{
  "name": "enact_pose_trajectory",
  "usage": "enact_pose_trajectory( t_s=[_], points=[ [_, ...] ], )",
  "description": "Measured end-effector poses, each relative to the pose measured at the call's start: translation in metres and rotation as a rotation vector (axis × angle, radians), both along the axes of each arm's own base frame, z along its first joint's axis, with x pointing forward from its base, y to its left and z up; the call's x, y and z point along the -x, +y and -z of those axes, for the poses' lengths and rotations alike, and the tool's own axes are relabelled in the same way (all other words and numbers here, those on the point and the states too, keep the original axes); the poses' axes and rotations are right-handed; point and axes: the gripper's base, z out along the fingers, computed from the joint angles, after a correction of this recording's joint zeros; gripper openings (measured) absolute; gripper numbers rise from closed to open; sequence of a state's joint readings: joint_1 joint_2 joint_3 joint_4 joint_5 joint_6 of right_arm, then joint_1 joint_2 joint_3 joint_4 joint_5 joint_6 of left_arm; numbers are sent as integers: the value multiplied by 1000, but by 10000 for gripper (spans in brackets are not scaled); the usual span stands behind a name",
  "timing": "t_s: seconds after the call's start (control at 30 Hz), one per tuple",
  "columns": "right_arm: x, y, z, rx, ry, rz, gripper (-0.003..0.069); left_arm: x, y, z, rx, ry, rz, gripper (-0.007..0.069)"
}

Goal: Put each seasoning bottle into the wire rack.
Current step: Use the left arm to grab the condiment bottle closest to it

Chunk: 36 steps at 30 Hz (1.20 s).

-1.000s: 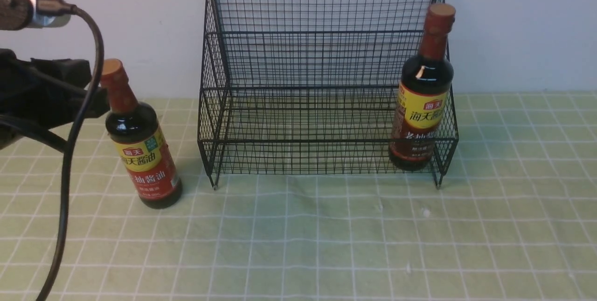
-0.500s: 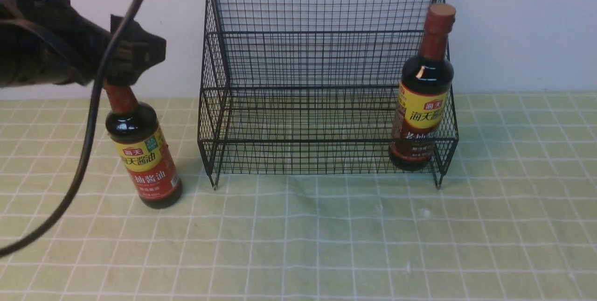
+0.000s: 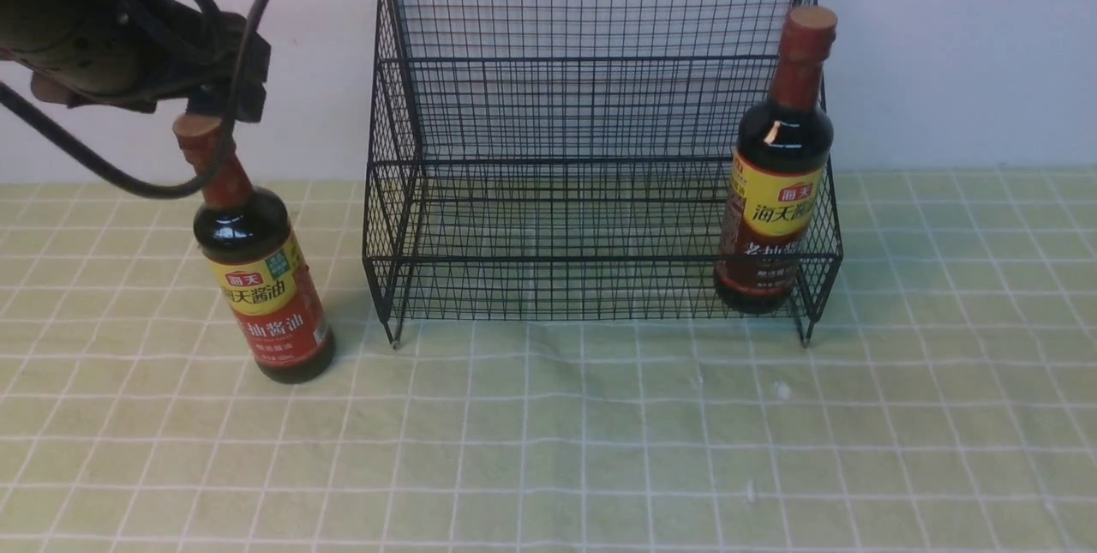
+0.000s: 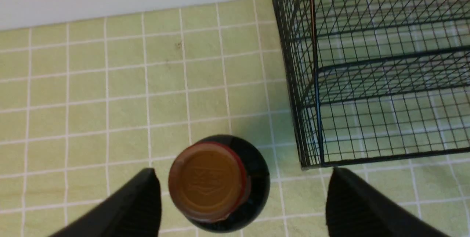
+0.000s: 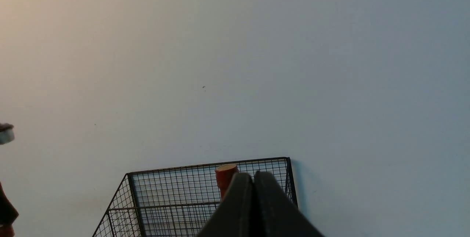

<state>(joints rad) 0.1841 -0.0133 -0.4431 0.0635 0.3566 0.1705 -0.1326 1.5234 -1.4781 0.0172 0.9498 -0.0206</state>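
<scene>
Left claw [image 4: 244,196], spread wide, hangs at the front view's upper left above the unracked bottle [image 3: 270,287]; another bottle [image 3: 776,201] already fills the wire rack's [image 3: 600,259] right end.

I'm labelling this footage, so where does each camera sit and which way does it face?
Front: between the arms, facing forward at the black wire-mesh rack; left arm shows.
Left wrist: on that arm, looking down on the tan-topped cap of a dark soy-sauce bottle; open tool's fingertips show.
Right wrist: on that arm, facing the pale wall; shut tool's fingertips show.
Front and left wrist share that bottle and the rack.
</scene>
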Motion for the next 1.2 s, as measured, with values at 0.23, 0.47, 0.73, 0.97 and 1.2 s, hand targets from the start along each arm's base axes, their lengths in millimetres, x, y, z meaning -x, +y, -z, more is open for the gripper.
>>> enact_pose_trajectory(
  t_s=[0.23,0.47,0.73,0.97,1.2],
  points=[
    [0,0,0,-1,0,-1,-12,-11,2,16,-49,48,-3,542],
    [0,0,0,-1,0,-1,-12,-24,0,31,-56,59,-1,542],
    [0,0,0,-1,0,-1,-12,-31,0,49,-75,144,-2,400],
    [0,0,0,0,-1,0,-12,-30,-1,51,-64,157,-3,270],
    [0,0,0,0,-1,0,-12,-25,1,43,-84,144,-1,273]
  ],
)
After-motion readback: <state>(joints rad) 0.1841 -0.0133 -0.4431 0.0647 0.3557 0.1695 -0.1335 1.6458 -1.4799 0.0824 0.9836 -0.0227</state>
